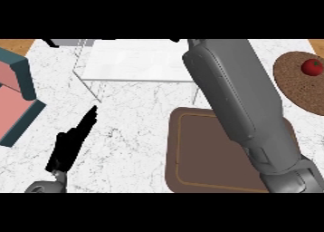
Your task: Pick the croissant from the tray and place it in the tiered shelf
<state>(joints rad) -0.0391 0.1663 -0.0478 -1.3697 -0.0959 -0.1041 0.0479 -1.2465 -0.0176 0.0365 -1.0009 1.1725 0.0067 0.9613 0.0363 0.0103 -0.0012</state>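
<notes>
My right hand is cut off beyond the white wire tiered shelf (135, 63), so I cannot tell its grip or the croissant's location, my smooth grey forearm (245, 104) partly hides the brown rounded-rectangle tray (198, 156), and my black left hand (69, 147) rests straight-fingered.

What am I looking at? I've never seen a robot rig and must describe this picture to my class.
This single picture is taken as from the robot's head, looking steeply down at a marble counter. The grey bar at right is its right forearm, stretched over a brown tray toward a white tiered shelf; the right hand is out of view, so what it holds cannot be seen. The black shape at lower left is the left hand, fingers straight, holding nothing. No croissant shows. At right a round brown plate carries a red fruit; at left lies a teal and pink container.
</notes>
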